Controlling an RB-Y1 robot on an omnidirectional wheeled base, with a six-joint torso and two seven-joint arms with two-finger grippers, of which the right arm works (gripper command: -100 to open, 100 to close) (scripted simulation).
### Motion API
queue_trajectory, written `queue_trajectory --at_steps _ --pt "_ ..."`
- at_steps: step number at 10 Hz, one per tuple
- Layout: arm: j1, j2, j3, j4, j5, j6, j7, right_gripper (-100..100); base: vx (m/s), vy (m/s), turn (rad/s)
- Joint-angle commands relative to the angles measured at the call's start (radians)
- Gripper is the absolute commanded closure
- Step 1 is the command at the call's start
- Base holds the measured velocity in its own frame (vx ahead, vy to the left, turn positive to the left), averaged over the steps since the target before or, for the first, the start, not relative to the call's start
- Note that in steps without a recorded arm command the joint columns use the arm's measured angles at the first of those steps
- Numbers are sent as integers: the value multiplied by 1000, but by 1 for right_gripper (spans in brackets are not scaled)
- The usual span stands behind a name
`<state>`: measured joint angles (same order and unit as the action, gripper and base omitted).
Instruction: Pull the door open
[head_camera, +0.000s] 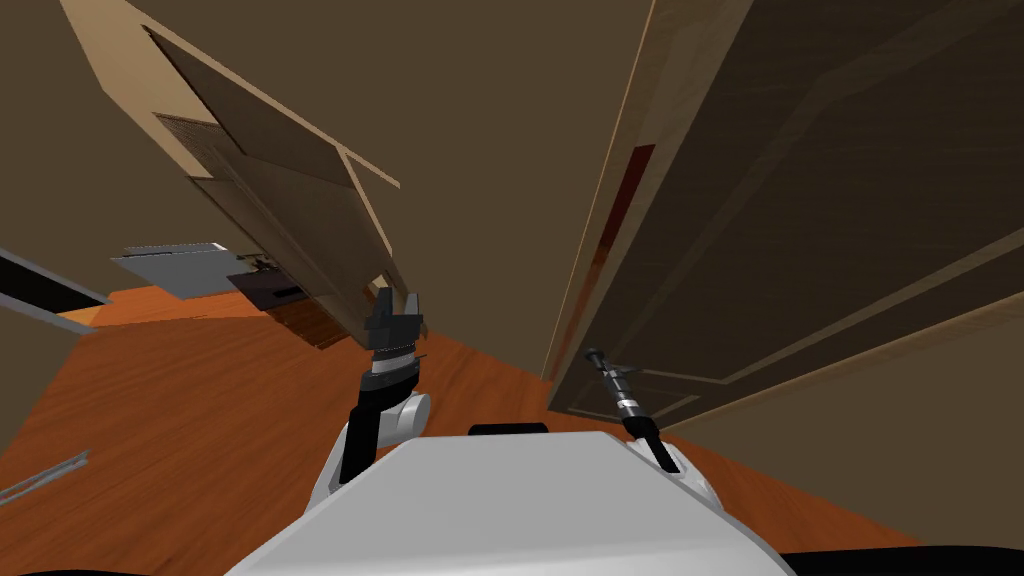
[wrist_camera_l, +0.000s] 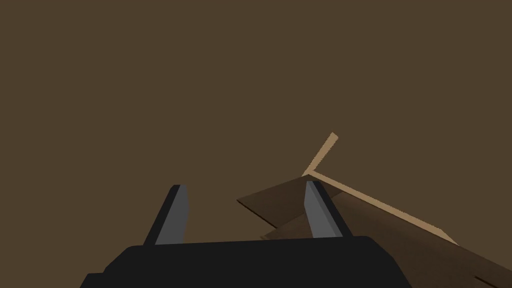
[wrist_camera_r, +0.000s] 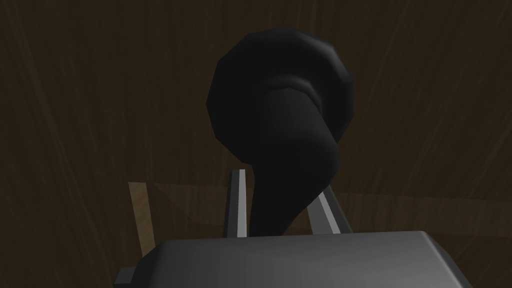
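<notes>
The right gripper (wrist_camera_r: 280, 187) pinches the dark lever handle (wrist_camera_r: 292, 150) between its jaws; the lever's long axis runs down between them along the door's face; the left gripper (wrist_camera_l: 243, 186) (jaws spread, empty) hangs well apart from it; I judge the pull falls to the right arm.

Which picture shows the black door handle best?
The right wrist view. The black door handle is big there, its lever running down between the right gripper's fingers, which press its sides. In the head view it is too small to make out against the brown door. The left wrist camera faces away from it.
</notes>
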<state>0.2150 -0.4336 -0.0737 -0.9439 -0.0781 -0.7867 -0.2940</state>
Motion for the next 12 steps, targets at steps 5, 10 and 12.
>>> queue_trajectory --at_steps 5,10,12 --pt "64 -51 33 -5 6 -82 -49 100 -234 -55 159" --pt "96 -73 50 17 11 -145 -74 100 -182 -61 142" --pt "117 -91 57 31 13 -189 -90 100 -222 -78 205"
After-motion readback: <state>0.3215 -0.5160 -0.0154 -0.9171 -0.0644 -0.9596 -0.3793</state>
